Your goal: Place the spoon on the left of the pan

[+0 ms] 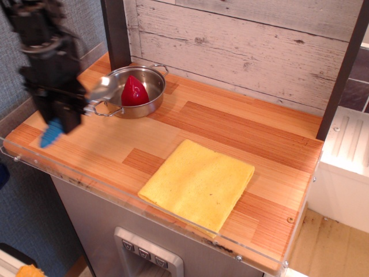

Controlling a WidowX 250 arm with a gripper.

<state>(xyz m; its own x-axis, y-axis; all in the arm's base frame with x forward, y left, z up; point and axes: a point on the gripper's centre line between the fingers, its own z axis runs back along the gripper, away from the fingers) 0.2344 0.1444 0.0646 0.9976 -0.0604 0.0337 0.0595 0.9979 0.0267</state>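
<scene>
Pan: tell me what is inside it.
Inside the pan sits a red pointed object, leaning toward the left wall. The floor beneath it is hidden.

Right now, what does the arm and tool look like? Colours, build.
The arm is black, blocky and angular, blurred in this frame. The tool is black too, a boxy body narrowing downward. No cables, markings or labels can be made out through the blur.

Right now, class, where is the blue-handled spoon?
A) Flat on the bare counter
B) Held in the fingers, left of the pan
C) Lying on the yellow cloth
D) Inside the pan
B: the spoon sits gripped in the fingers, left of the pan.
</scene>
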